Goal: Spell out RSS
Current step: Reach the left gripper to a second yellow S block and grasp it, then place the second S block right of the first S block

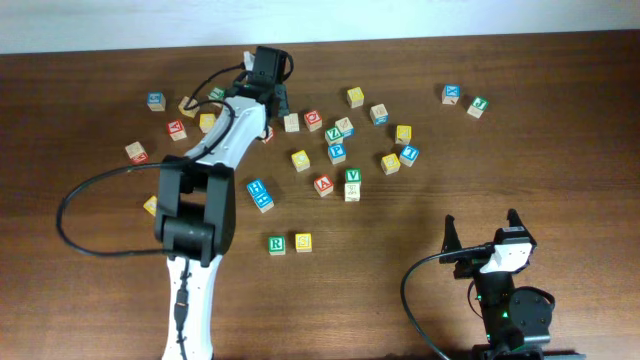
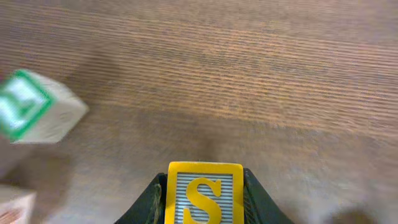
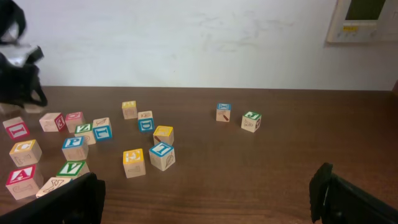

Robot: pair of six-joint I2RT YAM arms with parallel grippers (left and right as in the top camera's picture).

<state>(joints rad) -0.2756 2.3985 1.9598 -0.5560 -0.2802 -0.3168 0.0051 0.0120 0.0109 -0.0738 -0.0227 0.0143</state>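
My left gripper (image 2: 205, 202) is shut on a yellow S block (image 2: 205, 194), which sits between the fingers just above the wood in the left wrist view. In the overhead view this gripper (image 1: 273, 98) is at the far left-centre of the table among scattered blocks, and its held block is hidden. A green R block (image 1: 277, 244) and another yellow S block (image 1: 303, 242) stand side by side at front centre. My right gripper (image 1: 481, 236) is open and empty at the front right; its fingers (image 3: 211, 202) frame bare wood.
Many letter blocks lie scattered across the far half of the table (image 1: 560, 150). A green-faced block (image 2: 34, 107) lies tilted left of the held block. A blue block and a green block (image 1: 477, 107) sit far right. The left arm's cable (image 1: 75, 200) loops at the left.
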